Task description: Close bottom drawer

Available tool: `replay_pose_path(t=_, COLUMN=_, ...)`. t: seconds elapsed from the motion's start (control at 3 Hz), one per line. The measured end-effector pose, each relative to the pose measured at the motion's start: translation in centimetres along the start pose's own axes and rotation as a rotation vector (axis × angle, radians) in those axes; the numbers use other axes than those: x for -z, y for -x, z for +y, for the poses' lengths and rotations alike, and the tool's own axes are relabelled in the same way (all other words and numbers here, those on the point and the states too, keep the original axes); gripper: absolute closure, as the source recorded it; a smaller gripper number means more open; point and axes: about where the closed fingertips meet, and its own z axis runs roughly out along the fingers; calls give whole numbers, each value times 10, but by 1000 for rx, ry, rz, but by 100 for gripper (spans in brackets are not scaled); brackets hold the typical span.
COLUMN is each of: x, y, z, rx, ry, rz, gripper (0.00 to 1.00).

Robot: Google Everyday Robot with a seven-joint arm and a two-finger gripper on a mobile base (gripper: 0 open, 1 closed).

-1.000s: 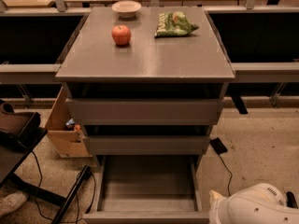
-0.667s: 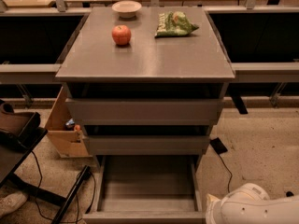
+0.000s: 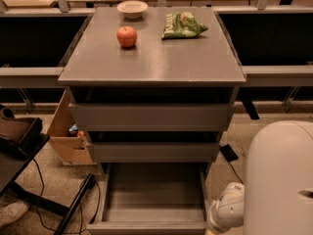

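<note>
The bottom drawer [image 3: 154,195] of the grey cabinet is pulled far out toward me. Its plain grey box interior is empty, and its front panel [image 3: 146,226] lies along the lower edge of the view. The two drawers above it, the upper [image 3: 150,115] and the middle [image 3: 152,152], are nearly shut. My white arm [image 3: 279,180] fills the lower right corner, with a rounded joint [image 3: 227,212] just right of the open drawer's front corner. My gripper is in view, near the frame's lower edge.
On the cabinet top [image 3: 151,58] stand a red apple [image 3: 126,36], a white bowl [image 3: 132,8] and a green snack bag [image 3: 182,25]. A cardboard box [image 3: 66,138] sits on the floor to the left, beside a dark stand [image 3: 19,136] with cables [image 3: 73,209].
My white arm has lowered and come further into view at the lower right, and its joint has moved closer to the drawer's front corner. The drawer has not moved.
</note>
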Motion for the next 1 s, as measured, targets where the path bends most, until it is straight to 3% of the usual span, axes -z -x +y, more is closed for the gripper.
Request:
replay_pose_path(t=0.33, x=0, y=0, z=0, rx=2, ry=0, rz=0, gripper=0)
replay_pose_path(t=0.67, x=-44, y=-7, z=21, rx=18, ry=60, rz=-3, gripper=4)
replay_pose_path(t=1.0, x=-88, y=-19, z=48, rx=55, ry=116, rz=-3, gripper=27)
